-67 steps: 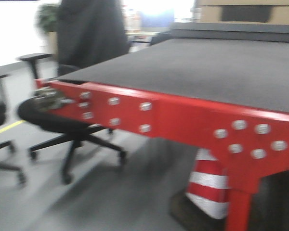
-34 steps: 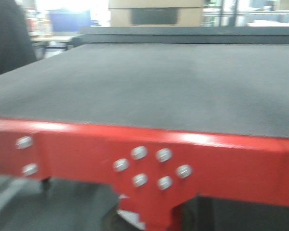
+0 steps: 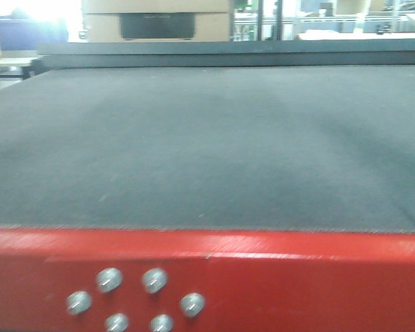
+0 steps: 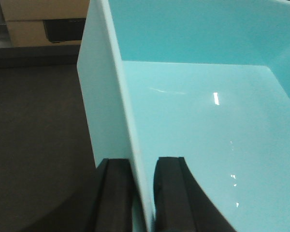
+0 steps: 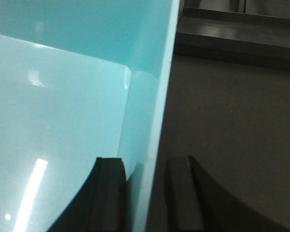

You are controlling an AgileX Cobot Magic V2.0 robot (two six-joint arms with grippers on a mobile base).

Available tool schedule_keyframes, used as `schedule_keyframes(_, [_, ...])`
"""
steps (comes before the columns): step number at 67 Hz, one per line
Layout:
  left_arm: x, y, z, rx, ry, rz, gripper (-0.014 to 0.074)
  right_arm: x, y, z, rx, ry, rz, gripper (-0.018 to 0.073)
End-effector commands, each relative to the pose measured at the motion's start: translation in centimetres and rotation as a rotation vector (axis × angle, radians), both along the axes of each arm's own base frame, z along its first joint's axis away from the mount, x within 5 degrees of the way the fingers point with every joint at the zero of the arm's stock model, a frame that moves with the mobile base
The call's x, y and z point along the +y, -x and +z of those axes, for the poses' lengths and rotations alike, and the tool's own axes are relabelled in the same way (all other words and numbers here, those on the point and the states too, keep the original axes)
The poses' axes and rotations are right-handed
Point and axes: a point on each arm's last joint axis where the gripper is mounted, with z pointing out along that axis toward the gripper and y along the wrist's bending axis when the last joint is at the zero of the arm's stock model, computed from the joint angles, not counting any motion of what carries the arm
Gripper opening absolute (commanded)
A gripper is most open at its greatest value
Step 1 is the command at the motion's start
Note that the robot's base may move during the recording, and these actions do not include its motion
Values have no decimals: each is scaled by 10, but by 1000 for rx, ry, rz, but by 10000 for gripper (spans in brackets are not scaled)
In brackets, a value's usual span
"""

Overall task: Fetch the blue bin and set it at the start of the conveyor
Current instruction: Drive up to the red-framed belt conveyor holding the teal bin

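Note:
The conveyor start fills the front view: a wide dark grey belt [image 3: 207,138] behind a glossy red end frame [image 3: 297,277] with silver bolts [image 3: 154,280]. The blue bin, a pale turquoise tub, appears only in the wrist views. My left gripper [image 4: 141,193] is shut on its left wall [image 4: 104,96], one finger outside and one inside. My right gripper [image 5: 146,193] clasps the opposite wall [image 5: 157,106] the same way. Dark belt surface lies beside the bin on both sides [image 4: 34,125] [image 5: 232,125]. The bin's inside [image 4: 198,121] holds nothing.
A raised dark ledge [image 3: 228,52] crosses the belt's far end, with a cardboard box [image 3: 155,21] behind it. A desk [image 3: 7,59] stands at the back left. The ledge [image 5: 232,36] also shows in the right wrist view.
The front view has swung round and closed in on the conveyor. The office chairs and striped cone have left the view, and the red frame now lies square along the bottom edge.

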Motion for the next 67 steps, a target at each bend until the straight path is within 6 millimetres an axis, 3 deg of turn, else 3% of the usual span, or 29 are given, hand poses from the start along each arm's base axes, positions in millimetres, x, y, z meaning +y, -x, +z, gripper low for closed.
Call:
schedule_keyframes(1, [-5, 12, 15, -59, 75, -59, -111, -3, -2, 8, -78, -21, -19, -153])
schedule_keyframes(67, [-5, 12, 15, -59, 75, -59, -111, -3, -2, 8, -78, -21, -19, -153])
